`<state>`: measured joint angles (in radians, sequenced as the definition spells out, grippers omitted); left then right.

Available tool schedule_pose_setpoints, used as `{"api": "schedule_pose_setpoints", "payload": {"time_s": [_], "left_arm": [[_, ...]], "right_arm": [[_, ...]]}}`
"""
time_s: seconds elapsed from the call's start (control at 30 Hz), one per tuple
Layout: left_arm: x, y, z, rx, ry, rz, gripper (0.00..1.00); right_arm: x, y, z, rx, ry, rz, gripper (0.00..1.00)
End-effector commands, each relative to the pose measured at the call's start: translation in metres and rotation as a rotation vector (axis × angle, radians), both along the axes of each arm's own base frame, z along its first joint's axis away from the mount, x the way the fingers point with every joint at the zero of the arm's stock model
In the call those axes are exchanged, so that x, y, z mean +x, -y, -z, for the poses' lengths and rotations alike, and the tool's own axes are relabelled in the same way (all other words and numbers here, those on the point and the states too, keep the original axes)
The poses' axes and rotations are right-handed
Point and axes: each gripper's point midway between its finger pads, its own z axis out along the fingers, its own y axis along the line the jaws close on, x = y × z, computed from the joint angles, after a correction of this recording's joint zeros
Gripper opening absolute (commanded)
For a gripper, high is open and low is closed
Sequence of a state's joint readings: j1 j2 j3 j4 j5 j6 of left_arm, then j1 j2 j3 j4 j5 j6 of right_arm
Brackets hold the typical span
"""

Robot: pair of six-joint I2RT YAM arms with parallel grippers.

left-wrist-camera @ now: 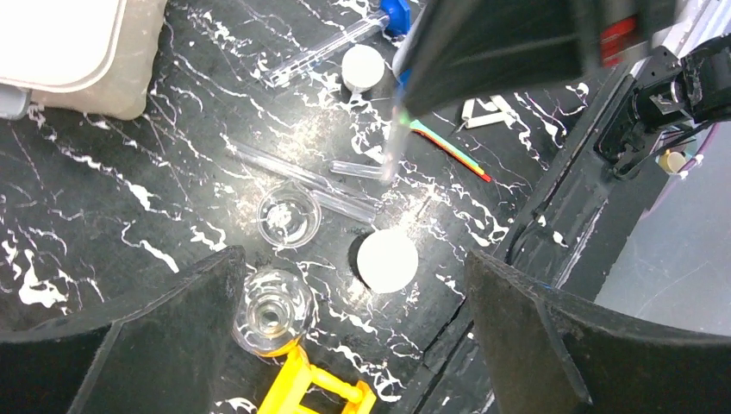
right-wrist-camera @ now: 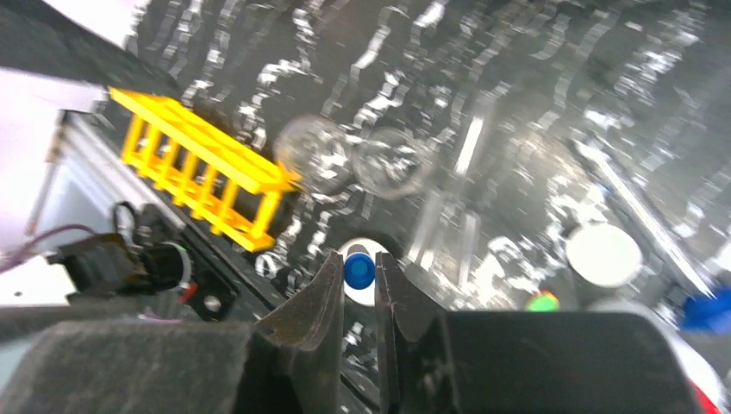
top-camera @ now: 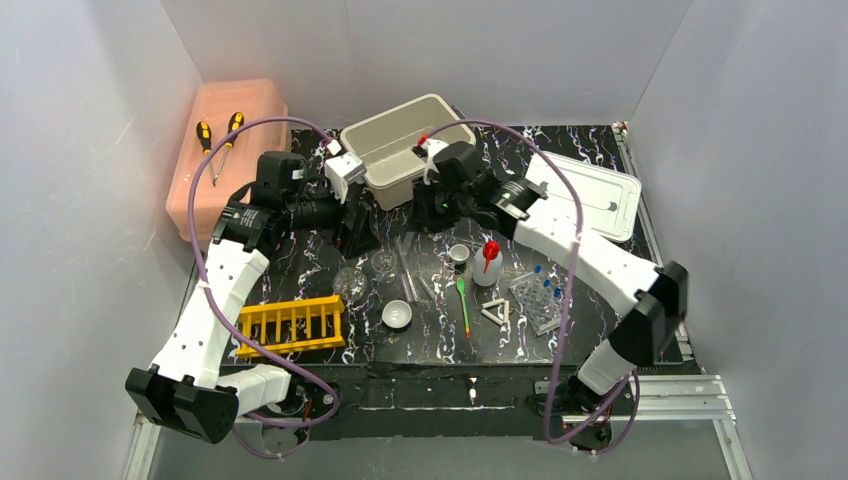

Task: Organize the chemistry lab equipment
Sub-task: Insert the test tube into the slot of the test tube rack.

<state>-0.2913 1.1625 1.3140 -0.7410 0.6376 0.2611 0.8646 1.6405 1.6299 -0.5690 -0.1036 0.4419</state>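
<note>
Meanwhile, R pincer (right-wrist-camera: pixel 359 257) clamps blue-capped tube (right-wrist-camera: pixel 358 271) above table (right-wrist-camera: pixel 517 69).
L pincer (left-wrist-camera: pixel 353 263) gapes wide over glass flask (left-wrist-camera: pixel 274 312), white bowl (left-wrist-camera: pixel 387 260) & yellow rack (left-wrist-camera: pixel 310 384).

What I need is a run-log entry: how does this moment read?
left claw: open, empty, over flask | right claw: shut on blue-capped tube

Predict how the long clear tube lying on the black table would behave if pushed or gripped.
The long clear tube lies on its side, round, so a push would probably roll it. It looks like thin glass: likely fragile and slippery.
</note>
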Motion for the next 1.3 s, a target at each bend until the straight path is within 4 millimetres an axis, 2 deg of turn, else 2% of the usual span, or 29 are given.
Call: {"api": "schedule_pose_setpoints", "payload": {"time_s": [0.0,0.2,0.27,0.37,0.5,0.77,0.9,1.1,1.27], "left_arm": [[-0.001,-0.004,-0.006,0.011,-0.058,-0.068,0.98],[0.000,-0.014,0.012,0.077,-0.245,-0.153,0.98],[0.001,-0.017,0.018,0.092,-0.295,-0.167,0.98],[0.003,-0.021,0.025,0.108,-0.331,-0.185,0.98],[0.008,-0.026,0.025,0.124,-0.332,-0.207,0.98],[0.012,-0.034,0.022,0.149,-0.318,-0.224,0.98],[0.014,-0.035,0.023,0.155,-0.320,-0.228,0.98],[0.015,-0.036,0.023,0.160,-0.324,-0.226,0.98],[0.016,-0.037,0.023,0.168,-0.317,-0.225,0.98]], "right_arm": [[0.000,0.078,-0.023,-0.143,0.163,0.132,0.01],[-0.015,0.159,-0.018,-0.244,0.205,0.322,0.01],[-0.020,0.181,-0.008,-0.255,0.197,0.398,0.01],[-0.025,0.207,0.014,-0.291,0.171,0.501,0.01],[-0.024,0.235,0.033,-0.340,0.188,0.626,0.01],[-0.018,0.261,0.064,-0.396,0.219,0.753,0.01],[-0.016,0.267,0.083,-0.407,0.217,0.790,0.01],[-0.010,0.268,0.102,-0.400,0.217,0.822,0.01],[-0.008,0.271,0.111,-0.421,0.218,0.831,0.01]]}}
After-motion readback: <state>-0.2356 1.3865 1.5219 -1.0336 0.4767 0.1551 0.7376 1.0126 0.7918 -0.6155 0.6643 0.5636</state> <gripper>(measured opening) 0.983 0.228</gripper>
